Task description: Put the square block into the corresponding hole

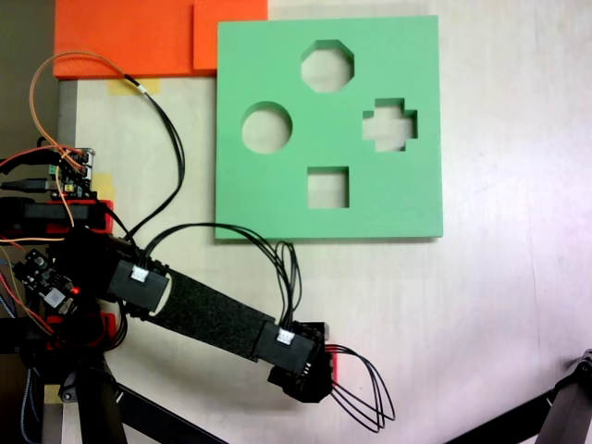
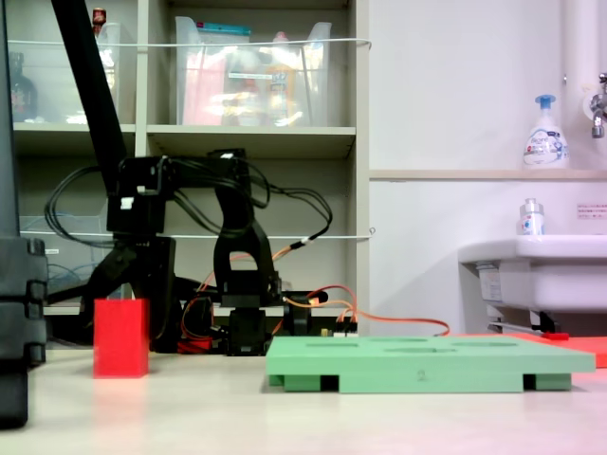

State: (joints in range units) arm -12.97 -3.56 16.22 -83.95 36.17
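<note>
Square block (image 2: 120, 337) stands upright on the desk (image 2: 190, 408), well left of the green board (image 2: 427, 360) in the side-on fixed view; tool (image 1: 328, 365) poised above it, partly open and closing, so descend squarely, grip opposite faces, then align with square cutout (image 1: 327, 188).

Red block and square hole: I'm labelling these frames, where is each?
Red block (image 2: 120, 337): fixed view from table level, middle of its front face.
Square hole (image 1: 327, 170): fixed view from above, green board edge along the cutout's top side.
</note>
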